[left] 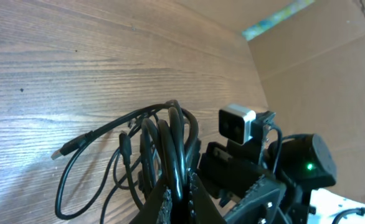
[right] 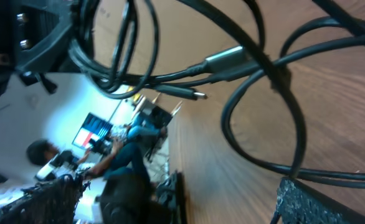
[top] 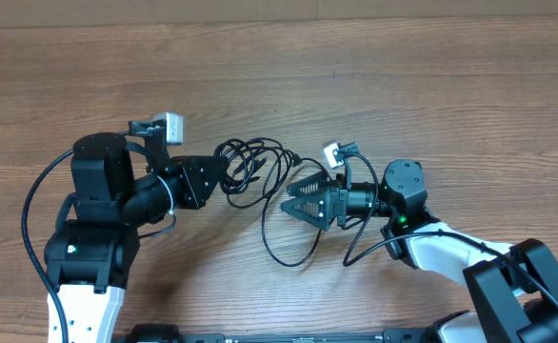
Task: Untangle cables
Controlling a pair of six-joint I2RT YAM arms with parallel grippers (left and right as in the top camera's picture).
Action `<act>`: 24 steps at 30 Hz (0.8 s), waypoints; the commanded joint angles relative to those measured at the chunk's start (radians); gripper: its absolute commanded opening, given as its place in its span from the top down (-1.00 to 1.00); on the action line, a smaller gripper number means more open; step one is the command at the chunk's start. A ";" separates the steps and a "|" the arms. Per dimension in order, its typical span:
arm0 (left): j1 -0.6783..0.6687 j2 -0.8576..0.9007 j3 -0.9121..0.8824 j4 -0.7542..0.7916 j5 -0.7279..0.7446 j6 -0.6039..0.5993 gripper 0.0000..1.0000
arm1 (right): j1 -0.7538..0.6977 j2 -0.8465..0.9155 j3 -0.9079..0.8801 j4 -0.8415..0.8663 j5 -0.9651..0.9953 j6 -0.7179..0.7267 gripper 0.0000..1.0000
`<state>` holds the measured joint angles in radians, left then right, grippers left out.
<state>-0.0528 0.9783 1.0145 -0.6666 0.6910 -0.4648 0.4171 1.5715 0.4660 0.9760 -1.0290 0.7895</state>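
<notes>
- Left gripper (top: 224, 177): its fingers (left: 161, 205) are pressed tight together on the cables (top: 252, 162), pinching several strands at once. In the left wrist view the strands rise straight out from between the pads.
- Right gripper (top: 291, 200): its fingers (right: 319, 202) are spread wide with nothing gripped. They point toward the bundle. One strand runs just above the right-hand finger; whether it touches cannot be told.
- Cables: one tangled black bundle between the two grippers, nearer the left one. A long loop (top: 281, 253) trails toward the near edge, passing beneath the right gripper.
- Flat plug (left: 61, 151): hangs in the air at the bundle's outer edge.
- Two slim plugs (right: 223, 60): side by side, close ahead of the right wrist camera.
- Bench (top: 403, 76): wood-grain surface.
</notes>
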 commanded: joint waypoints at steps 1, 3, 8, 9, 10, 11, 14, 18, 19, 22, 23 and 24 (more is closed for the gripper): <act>-0.007 -0.004 0.019 0.016 0.016 -0.037 0.91 | 0.016 -0.010 0.006 0.003 0.130 0.006 -1.00; -0.007 -0.004 0.019 0.016 0.017 -0.037 0.91 | 0.016 -0.010 0.006 0.003 0.177 0.000 -1.00; -0.008 -0.004 0.019 0.024 0.042 -0.037 0.91 | 0.018 -0.010 0.006 0.003 0.291 0.025 -0.94; -0.008 -0.004 0.019 0.023 0.042 -0.037 0.91 | 0.021 -0.010 0.006 0.003 0.309 0.045 -0.94; -0.008 -0.004 0.019 0.020 0.042 -0.037 0.91 | 0.027 -0.010 0.006 0.003 0.320 0.061 -0.95; -0.008 -0.004 0.019 0.017 0.042 -0.038 0.91 | 0.034 -0.010 0.006 0.003 0.322 0.069 -0.94; -0.008 -0.004 0.019 0.010 0.042 -0.038 0.92 | 0.069 -0.010 0.006 0.003 0.322 0.068 -0.94; -0.008 -0.004 0.019 -0.003 0.041 -0.041 0.91 | 0.103 -0.010 0.006 0.003 0.325 0.068 -0.93; -0.008 -0.004 0.019 -0.005 0.041 -0.041 0.91 | 0.105 -0.010 0.006 0.003 0.325 0.068 -0.92; -0.008 -0.004 0.019 -0.011 0.042 -0.046 0.92 | 0.106 -0.010 0.006 0.003 0.317 0.073 -0.86; -0.008 -0.004 0.019 -0.011 0.042 -0.050 0.92 | 0.106 -0.010 0.006 0.003 0.317 0.076 -0.86; -0.008 -0.004 0.019 -0.011 0.042 -0.057 0.91 | 0.106 -0.010 0.006 0.003 0.315 0.076 -0.86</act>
<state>-0.0528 0.9783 1.0145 -0.6830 0.7033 -0.5003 0.5198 1.5715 0.4660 0.9756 -0.7238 0.8562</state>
